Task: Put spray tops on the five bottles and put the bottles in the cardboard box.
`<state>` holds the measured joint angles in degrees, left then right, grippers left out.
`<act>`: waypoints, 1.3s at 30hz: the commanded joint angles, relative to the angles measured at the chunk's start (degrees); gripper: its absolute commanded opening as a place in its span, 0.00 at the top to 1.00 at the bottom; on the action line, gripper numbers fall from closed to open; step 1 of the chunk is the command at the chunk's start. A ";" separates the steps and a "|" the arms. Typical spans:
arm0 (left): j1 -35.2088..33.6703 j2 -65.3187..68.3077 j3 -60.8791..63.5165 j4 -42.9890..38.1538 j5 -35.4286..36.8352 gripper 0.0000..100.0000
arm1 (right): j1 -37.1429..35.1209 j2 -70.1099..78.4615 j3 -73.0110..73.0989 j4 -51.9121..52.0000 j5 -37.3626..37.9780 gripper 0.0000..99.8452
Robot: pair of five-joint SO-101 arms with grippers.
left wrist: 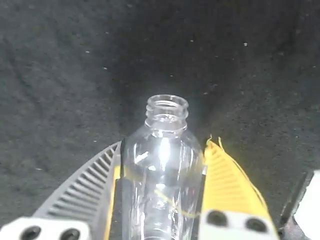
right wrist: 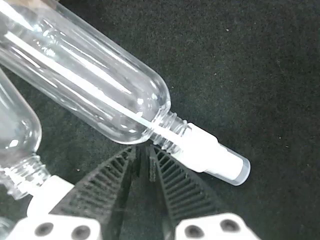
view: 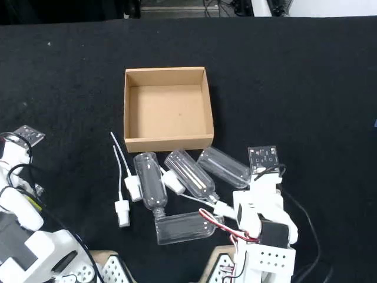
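Note:
My left gripper (left wrist: 165, 150) is partly open around a clear bottle (left wrist: 162, 170), whose open threaded neck (left wrist: 167, 111) carries no spray top. My right gripper (right wrist: 143, 148) is shut with nothing in it, its tips right beside the neck of a lying bottle (right wrist: 85, 90). That bottle has a white spray top (right wrist: 210, 152) on its neck and the tube inside. In the high view the cardboard box (view: 168, 141) stands empty. In front of it lie several clear bottles (view: 149, 180) (view: 189, 175) (view: 224, 167) (view: 184, 227). Two loose spray tops (view: 122, 209) (view: 132, 187) lie to their left.
Black cloth covers the table (view: 306, 88). My right arm (view: 262, 200) stands at the bottles' right end, my left arm (view: 17, 200) at the near left corner. Another bottle's neck and white top (right wrist: 50, 192) lie close beside my right gripper's fingers.

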<state>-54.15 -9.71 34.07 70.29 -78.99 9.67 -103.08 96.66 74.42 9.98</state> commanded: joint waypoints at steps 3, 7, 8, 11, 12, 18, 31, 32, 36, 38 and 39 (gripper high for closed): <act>0.92 -0.44 -3.38 0.62 -0.26 0.80 | 1.41 -5.49 -0.22 0.35 0.35 0.99; 0.84 -0.53 -2.95 0.88 -0.26 0.80 | 1.41 -5.49 -0.22 0.35 0.35 0.99; 0.84 -0.88 -2.86 1.05 -0.26 0.80 | 1.41 -5.49 -0.22 0.35 0.35 0.99; 0.57 -1.05 -3.47 1.23 -0.18 0.80 | 1.14 -5.49 -0.22 0.35 0.35 0.99; 0.40 -1.05 -3.82 1.23 -0.18 0.80 | 1.05 -5.49 -0.22 0.35 0.26 0.99; 1.71 -1.05 -12.09 8.35 13.01 0.80 | 1.58 -5.49 -0.31 -5.71 0.62 0.99; 5.32 -11.16 -16.84 21.89 28.92 0.89 | 1.05 -5.32 -20.26 -8.44 22.33 0.99; 5.32 -13.10 -15.87 21.80 29.27 0.89 | 1.05 -5.32 -23.08 -7.65 22.15 0.99; 6.29 -19.87 -11.03 19.34 33.58 0.89 | 1.05 -1.80 -34.33 -4.84 22.15 0.99; 7.08 -22.33 -8.48 16.53 37.45 0.89 | 0.97 2.59 -39.16 -3.43 22.15 0.99; 7.69 -23.21 -7.52 15.65 39.21 0.89 | 0.53 5.32 -41.36 -2.81 22.07 0.99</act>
<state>-48.53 -26.59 24.31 90.15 -46.20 9.67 -102.99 64.22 69.93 31.78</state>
